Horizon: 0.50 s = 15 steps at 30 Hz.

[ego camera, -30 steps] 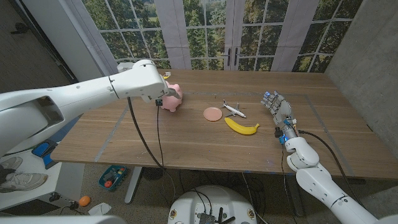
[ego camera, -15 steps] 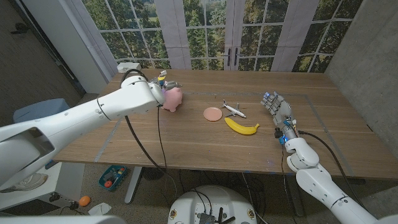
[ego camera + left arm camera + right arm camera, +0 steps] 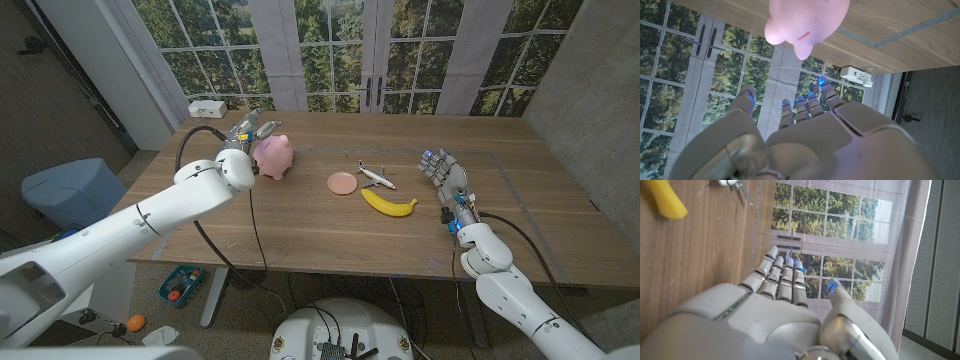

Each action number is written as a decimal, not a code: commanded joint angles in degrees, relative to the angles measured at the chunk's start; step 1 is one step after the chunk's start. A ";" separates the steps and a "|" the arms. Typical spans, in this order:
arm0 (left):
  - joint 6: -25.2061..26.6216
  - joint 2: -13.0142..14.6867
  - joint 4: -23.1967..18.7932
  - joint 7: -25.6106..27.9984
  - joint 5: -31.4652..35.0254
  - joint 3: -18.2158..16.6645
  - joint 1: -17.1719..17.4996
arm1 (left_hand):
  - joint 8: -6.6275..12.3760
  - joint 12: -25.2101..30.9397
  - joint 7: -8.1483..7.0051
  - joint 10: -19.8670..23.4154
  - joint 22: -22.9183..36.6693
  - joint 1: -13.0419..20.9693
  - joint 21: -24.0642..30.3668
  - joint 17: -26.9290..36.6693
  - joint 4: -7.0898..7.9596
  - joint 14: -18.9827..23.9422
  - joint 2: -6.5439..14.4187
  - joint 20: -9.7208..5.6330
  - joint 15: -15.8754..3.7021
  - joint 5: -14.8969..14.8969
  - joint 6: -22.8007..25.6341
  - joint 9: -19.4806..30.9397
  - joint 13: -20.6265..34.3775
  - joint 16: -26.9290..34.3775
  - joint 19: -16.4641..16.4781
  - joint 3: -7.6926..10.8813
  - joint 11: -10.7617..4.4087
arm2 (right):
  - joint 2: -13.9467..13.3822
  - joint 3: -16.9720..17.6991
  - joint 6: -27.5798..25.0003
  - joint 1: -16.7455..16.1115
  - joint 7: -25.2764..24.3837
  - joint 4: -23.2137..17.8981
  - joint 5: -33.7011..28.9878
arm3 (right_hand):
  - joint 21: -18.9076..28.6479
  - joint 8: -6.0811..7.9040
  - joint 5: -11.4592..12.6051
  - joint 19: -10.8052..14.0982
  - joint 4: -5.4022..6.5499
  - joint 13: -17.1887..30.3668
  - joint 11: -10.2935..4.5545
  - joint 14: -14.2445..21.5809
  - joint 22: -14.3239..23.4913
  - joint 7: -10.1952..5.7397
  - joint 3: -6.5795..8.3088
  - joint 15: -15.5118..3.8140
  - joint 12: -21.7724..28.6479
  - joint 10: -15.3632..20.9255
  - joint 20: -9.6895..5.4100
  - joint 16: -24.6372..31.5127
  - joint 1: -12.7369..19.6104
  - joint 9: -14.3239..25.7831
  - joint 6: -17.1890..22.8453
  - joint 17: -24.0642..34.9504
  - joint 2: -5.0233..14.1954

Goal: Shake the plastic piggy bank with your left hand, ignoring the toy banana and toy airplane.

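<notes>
Wooden table (image 3: 300, 225) before a curtain printed with tall paned windows (image 3: 330, 50) and trees; grey wall (image 3: 590, 90) right.

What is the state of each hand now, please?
Left hand: open, beside the piggy bank, not holding it.
Right hand: open, holding nothing.

Bright, even indoor light; soft shadows; wrist views blurred up close.

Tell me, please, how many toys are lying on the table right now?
3: the piggy bank by the left hand, the airplane mid-table, and the banana just in front of it.
</notes>
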 commanded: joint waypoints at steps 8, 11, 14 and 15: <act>-50.88 -5.24 12.77 -10.54 3.20 -13.92 13.23 | -0.52 -0.57 1.73 4.47 -0.02 -2.19 -0.80 0.54 5.49 3.37 1.29 -4.88 -1.18 0.87 5.39 0.08 -0.05 0.30 1.21 5.02 -0.30 | -1.31 -0.81 -0.12 -1.06 -0.82 -1.51 -3.04 | -1.09 -0.47 -0.24 -1.15 1.75 0.05 -0.45 -2.17 0.20 0.05 -1.44 -1.29 -1.09 -1.88 -1.48 -1.49 -2.89 0.11 -0.32 -0.27 -0.51; -56.25 -6.24 15.13 -13.48 2.21 -15.10 13.64 | -0.75 -0.68 1.76 4.91 -0.05 -2.63 -0.81 0.53 6.35 3.69 1.28 -5.48 -1.32 0.94 5.63 0.08 -0.05 0.27 1.59 5.57 -0.56 | -1.37 -0.96 -0.05 -1.02 -1.03 -1.61 -3.57 | -1.34 -0.58 -0.20 -1.43 2.15 -0.03 -0.60 -2.56 0.16 0.05 -1.78 -1.24 -1.23 -2.21 -1.77 -1.80 -3.52 0.08 -0.64 -0.36 -0.70; -60.61 -7.28 17.24 -15.80 1.76 -16.09 13.90 | -0.95 -0.89 1.71 5.02 -0.08 -2.98 -0.90 0.50 7.10 3.85 1.28 -5.75 -1.67 1.00 5.81 0.07 -0.05 0.18 1.75 6.09 -0.84 | -1.36 -1.13 0.02 -0.99 -1.32 -1.71 -4.14 | -1.50 -0.62 -0.16 -1.55 2.42 -0.10 -0.52 -2.88 0.13 0.13 -2.03 -1.47 -1.30 -2.38 -1.99 -2.05 -3.98 0.05 -0.77 -0.45 -0.88; -62.20 -7.56 18.06 -16.83 1.46 -16.33 13.89 | -0.99 -0.92 1.72 5.06 -0.08 -3.03 -0.89 0.50 7.20 3.87 1.27 -5.76 -1.69 1.01 5.83 0.07 -0.05 0.16 1.83 6.18 -0.85 | -1.25 -1.15 -0.10 -1.02 -1.61 -1.85 -4.17 | -1.53 -0.63 -0.15 -1.57 2.49 -0.11 -0.51 -2.92 0.12 0.14 -2.09 -1.47 -1.29 -2.36 -2.03 -2.10 -4.09 0.05 -0.81 -0.47 -0.91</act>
